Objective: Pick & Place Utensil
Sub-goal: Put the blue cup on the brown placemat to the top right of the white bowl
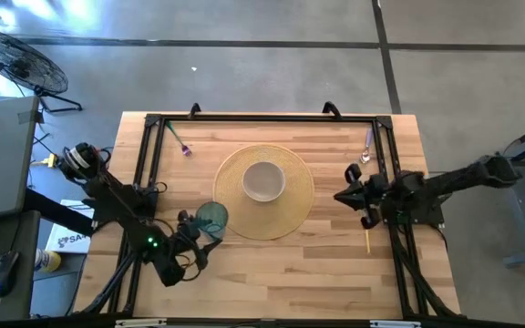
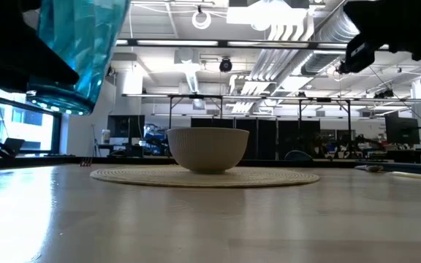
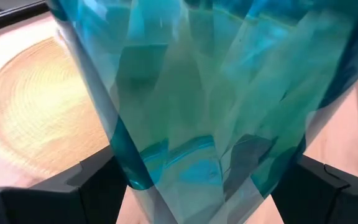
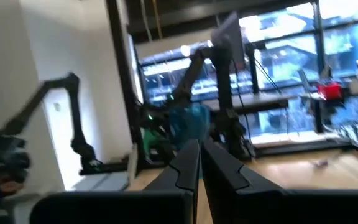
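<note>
While the left gripper (image 1: pixel 203 228) held a blue glass (image 1: pixel 211 216) aloft beside the mat (image 1: pixel 294 205), its jaws spread wide round it, the right gripper (image 1: pixel 346 196) hung shut and empty. Any slackening risked dropping the glass; a yellow utensil (image 1: pixel 367 240) lay untouched at the table's right edge.

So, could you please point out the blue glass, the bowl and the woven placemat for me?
blue glass (image 2: pixel 79 44), low view, on its faceted side wall.
bowl (image 1: pixel 263 180), high view, on its inside.
woven placemat (image 1: pixel 231 173), high view, on the bare weave left of the bowl.
</note>
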`<action>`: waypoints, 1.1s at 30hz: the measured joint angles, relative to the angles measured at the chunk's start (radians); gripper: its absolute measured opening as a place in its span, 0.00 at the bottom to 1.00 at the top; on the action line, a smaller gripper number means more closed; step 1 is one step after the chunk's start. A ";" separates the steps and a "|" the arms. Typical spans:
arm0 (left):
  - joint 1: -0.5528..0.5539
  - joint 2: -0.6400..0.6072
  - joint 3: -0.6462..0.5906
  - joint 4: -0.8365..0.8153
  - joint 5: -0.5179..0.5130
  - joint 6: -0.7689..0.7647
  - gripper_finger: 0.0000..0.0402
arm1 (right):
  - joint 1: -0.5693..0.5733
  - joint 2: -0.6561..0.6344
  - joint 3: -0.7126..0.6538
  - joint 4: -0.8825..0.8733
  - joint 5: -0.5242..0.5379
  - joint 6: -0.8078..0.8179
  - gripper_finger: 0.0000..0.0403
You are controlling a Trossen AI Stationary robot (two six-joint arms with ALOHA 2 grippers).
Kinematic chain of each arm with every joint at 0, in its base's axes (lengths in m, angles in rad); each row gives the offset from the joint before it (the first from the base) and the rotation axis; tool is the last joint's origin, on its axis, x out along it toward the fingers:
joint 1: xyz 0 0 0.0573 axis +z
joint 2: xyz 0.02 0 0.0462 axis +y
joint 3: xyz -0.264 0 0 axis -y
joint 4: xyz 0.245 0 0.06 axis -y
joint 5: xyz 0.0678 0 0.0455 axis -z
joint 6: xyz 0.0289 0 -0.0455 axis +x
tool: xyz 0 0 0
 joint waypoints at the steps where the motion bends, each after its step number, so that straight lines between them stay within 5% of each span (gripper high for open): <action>1: 0.014 0.000 0.000 0.036 0.016 0.046 0.80 | 0.014 0.052 0.001 0.034 0.019 -0.002 0.03; 7: 0.086 -0.001 0.000 0.186 0.047 0.252 0.80 | 0.080 0.363 0.079 0.210 0.129 -0.011 0.03; 18: 0.182 -0.001 0.000 0.472 0.192 0.573 0.80 | 0.129 0.844 0.430 0.167 0.137 -0.124 0.09; 33: 0.202 -0.001 0.000 0.671 0.245 0.785 0.80 | 0.128 1.006 0.702 0.020 0.134 -0.110 0.62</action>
